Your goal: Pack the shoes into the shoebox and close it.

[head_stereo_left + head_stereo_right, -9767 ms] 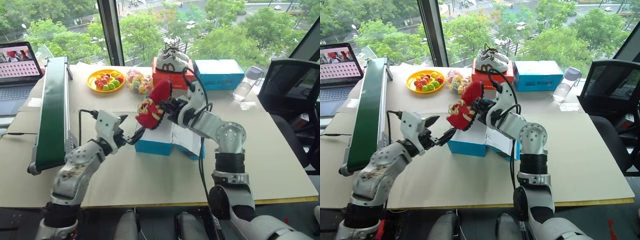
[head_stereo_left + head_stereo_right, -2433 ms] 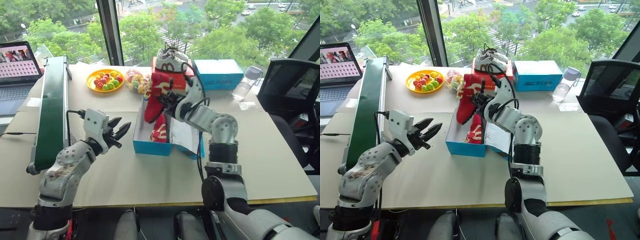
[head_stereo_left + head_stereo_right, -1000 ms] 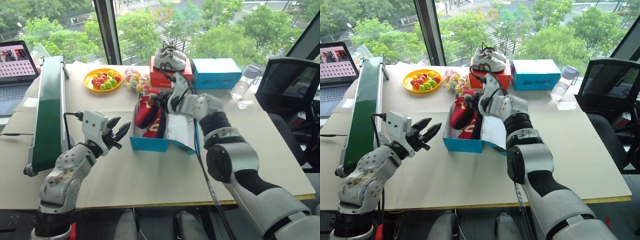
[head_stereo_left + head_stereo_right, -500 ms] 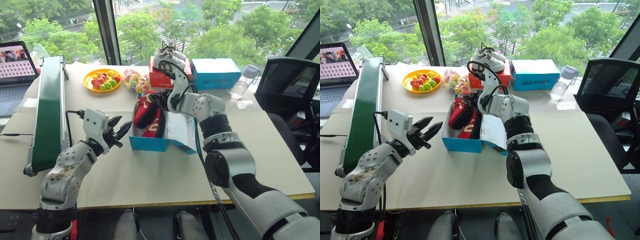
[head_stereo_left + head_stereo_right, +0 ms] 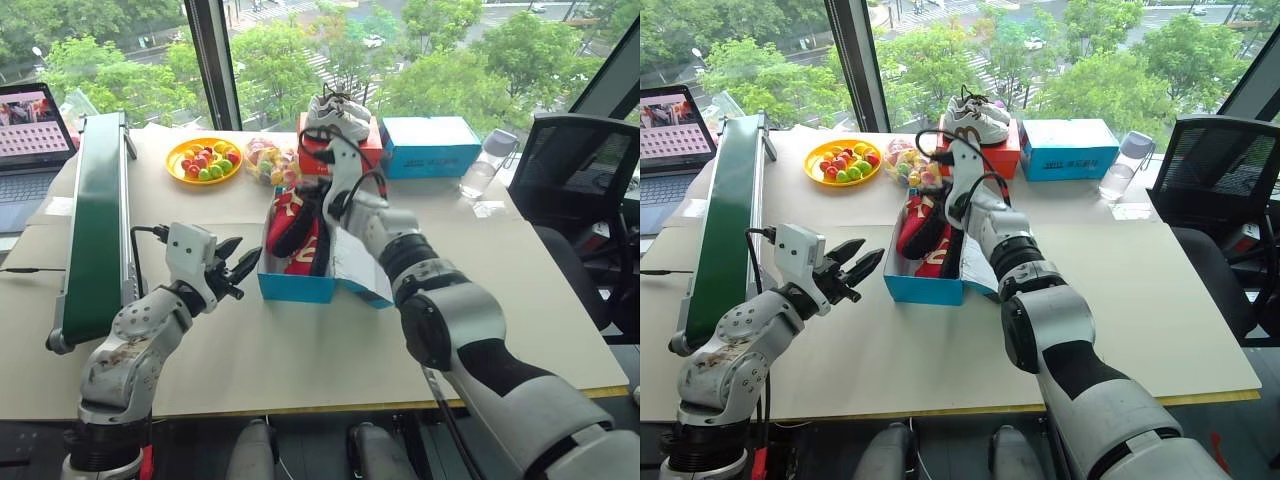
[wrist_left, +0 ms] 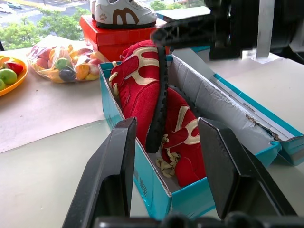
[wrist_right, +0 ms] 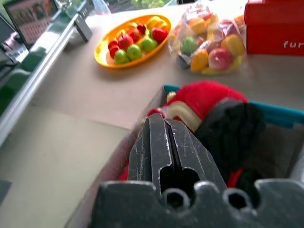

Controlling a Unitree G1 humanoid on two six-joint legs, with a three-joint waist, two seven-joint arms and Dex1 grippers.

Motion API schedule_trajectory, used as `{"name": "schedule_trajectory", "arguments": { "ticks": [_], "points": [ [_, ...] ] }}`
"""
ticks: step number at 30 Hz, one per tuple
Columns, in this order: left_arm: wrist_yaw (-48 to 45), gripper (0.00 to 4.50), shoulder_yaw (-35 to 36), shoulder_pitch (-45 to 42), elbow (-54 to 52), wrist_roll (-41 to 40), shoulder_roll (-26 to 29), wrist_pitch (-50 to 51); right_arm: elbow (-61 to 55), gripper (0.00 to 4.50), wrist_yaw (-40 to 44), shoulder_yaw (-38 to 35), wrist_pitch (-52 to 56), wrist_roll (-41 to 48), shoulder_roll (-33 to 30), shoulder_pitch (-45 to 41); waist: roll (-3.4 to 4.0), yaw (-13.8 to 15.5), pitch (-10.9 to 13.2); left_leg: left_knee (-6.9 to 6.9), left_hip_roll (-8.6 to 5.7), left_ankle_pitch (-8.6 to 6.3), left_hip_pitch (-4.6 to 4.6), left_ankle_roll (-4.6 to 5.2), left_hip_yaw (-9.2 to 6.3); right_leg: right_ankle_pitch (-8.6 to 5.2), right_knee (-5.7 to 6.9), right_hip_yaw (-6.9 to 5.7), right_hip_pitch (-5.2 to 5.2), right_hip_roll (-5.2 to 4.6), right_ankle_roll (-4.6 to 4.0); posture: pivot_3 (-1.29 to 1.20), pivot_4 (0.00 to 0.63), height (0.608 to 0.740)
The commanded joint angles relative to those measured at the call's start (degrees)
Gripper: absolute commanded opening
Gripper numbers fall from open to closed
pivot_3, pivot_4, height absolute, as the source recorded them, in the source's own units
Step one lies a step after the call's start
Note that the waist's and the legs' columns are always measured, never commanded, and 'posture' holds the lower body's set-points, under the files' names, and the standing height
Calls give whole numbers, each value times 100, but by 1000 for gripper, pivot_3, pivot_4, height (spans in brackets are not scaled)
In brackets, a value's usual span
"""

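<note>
The blue shoebox (image 5: 296, 284) stands open in the middle of the table, its lid (image 5: 362, 266) folded out flat on the right. Both red shoes lie inside: one (image 6: 137, 90) on its side with its dark sole up, the other (image 6: 187, 142) lower beside it. My right gripper (image 7: 159, 121) is shut with nothing between its fingers, and it hovers just over the shoes (image 5: 296, 225) at the box's far end. My left gripper (image 5: 238, 268) is open and empty, level with the box, a short way to its left.
A green conveyor (image 5: 100, 210) runs along the left. Behind the box are a yellow fruit plate (image 5: 205, 160), a bag of fruit (image 5: 270, 160), white sneakers (image 5: 340, 115) on a red box (image 5: 322, 158), a plainer blue box (image 5: 432, 145) and a bottle (image 5: 485, 165).
My right gripper has let go of the second red shoe, which now rests in the box. The gripper has shut and sunk toward the shoes. The left arm has stayed put.
</note>
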Motion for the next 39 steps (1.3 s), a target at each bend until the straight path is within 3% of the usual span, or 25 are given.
{"name": "schedule_trajectory", "arguments": {
  "ticks": [1, 11, 22, 28, 34, 39],
  "points": [
    [85, 2151, 193, 49, -475, -160, 45, 155, 65, 12, -38, -92, -27, -168, 22, -1, 0, -5, 0, 0, 0, 0, 1, 0, 0, 0, 0, 0, 1, 0, 0, 0, 150, 740],
    [300, 2151, 444, 358, -1036, -365, 80, 624, 71, 12, -28, -7, -74, -642, 156, -125, 0, -18, -1, -3, 1, -1, 25, -1, -1, -1, 0, 0, 19, 0, -1, 0, 150, 740],
    [337, 2151, 358, 221, -913, -361, 27, 560, -165, 12, 1542, 55, -70, -722, -270, -931, 5, -25, 3, -3, 0, -2, 21, -3, 0, -1, 0, 0, 16, 2, -1, 0, 150, 740],
    [313, 2151, 318, 167, -872, -332, 38, 537, -112, 12, 1157, -58, -338, -718, -226, -1113, 5, -9, 3, -3, 0, -11, 20, -17, 0, -1, -2, 0, 16, 1, -1, 0, 150, 740],
    [417, 2151, 473, 233, -1218, -497, 95, 778, 129, 12, 251, 162, -737, -1242, -58, -670, 5, -11, 3, -3, 0, -11, 22, -17, 0, -1, -1, 0, 17, 1, -2, 0, 150, 740],
    [607, 2151, 812, 617, -1812, -725, 195, 1173, 207, 12, 1, 282, -656, -1597, 2, -320, 5, -9, 3, -1, -1, -8, 18, -12, 0, -1, -1, 1, 16, -1, -1, 0, 150, 740]
  ]
}}
